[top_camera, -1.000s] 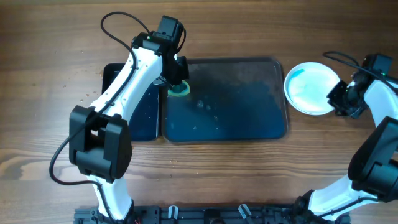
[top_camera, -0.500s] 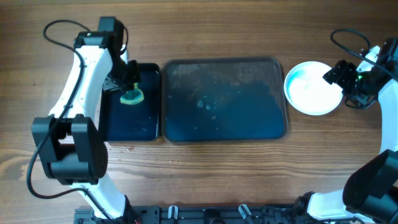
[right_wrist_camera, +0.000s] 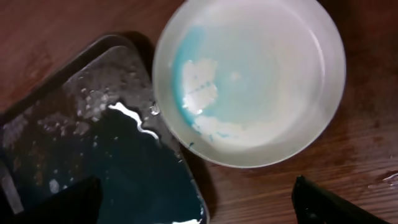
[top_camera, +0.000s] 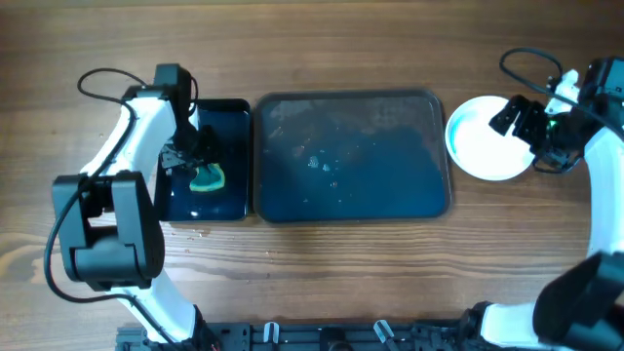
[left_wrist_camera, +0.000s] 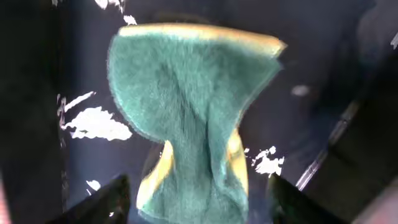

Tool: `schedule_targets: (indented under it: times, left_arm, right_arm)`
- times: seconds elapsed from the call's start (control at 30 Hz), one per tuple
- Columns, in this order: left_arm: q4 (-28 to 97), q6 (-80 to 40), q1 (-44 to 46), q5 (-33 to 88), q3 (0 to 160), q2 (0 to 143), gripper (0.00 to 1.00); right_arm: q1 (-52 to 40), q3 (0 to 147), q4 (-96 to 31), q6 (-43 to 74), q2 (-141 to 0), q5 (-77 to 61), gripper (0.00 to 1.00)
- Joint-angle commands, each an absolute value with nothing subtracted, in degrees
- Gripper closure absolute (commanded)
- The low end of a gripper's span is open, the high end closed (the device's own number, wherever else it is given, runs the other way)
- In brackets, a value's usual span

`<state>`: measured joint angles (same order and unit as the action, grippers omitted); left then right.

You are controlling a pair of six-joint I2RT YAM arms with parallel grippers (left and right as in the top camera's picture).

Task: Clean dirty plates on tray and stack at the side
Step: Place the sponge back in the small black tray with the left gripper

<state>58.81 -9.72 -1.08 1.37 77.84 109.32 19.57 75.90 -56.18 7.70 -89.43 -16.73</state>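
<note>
1. Your left gripper hangs over the small dark tray at the left with its jaws spread wide. The sponge lies crumpled between the fingers, and neither pad seems to press it, so read it as parked rather than gripped.
2. That spot makes sense: the small tray catches a wet sponge and keeps it off the wooden table.
3. The large tray in the middle carries no plate, only droplets and smears.
4. The white plate sits on the table at the right, its rim hard against the large tray's right edge — the stacking side, by my judgement.
5. Your right gripper hovers above that plate, jaws wide apart and holding nothing. From there it can come down on the rim.
6. A blue film shows in the plate's well. Judge whether it needs another wipe before you call it clean — and expect a wet, slippery rim if you pinch it.
</note>
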Motion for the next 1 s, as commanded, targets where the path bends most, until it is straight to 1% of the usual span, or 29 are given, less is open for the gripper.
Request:
schedule_targets:
  times: [0.0, 0.07, 0.23, 0.4, 0.53, 0.63, 0.97]
  left_arm:
    - [65.2, -9.4, -0.3, 1.0, 89.7, 105.1, 0.31]
    - [70.6, -9.4, 0.9, 1.0, 96.1, 102.8, 0.0]
    - [72.0, -9.4, 2.5, 1.0, 97.8, 97.5, 0.0]
    - [72.0, -9.4, 2.3, 1.0, 97.8, 97.2, 0.0]
    - [72.0, -9.4, 2.3, 1.0, 97.8, 97.2, 0.0]
    - [72.0, -9.4, 2.3, 1.0, 97.8, 97.2, 0.0]
    - [72.0, -9.4, 2.3, 1.0, 97.8, 97.3, 0.0]
  right_arm:
    - [14.8, 76.7, -56.4, 3.7, -79.8, -18.1, 0.0]
    - [11.4, 76.7, -56.4, 2.8, -74.3, -17.7, 0.0]
    - [9.2, 76.8, -57.7, 2.9, -60.8, -17.7, 0.0]
    - [9.2, 76.8, -60.2, 3.0, -46.2, -18.0, 0.0]
    - [9.2, 76.8, -62.7, 3.0, -39.0, -18.1, 0.0]
    - [9.2, 76.8, -64.8, 3.0, -36.1, -18.1, 0.0]
    - [9.1, 76.2, -69.3, 3.0, -36.0, -17.9, 0.0]
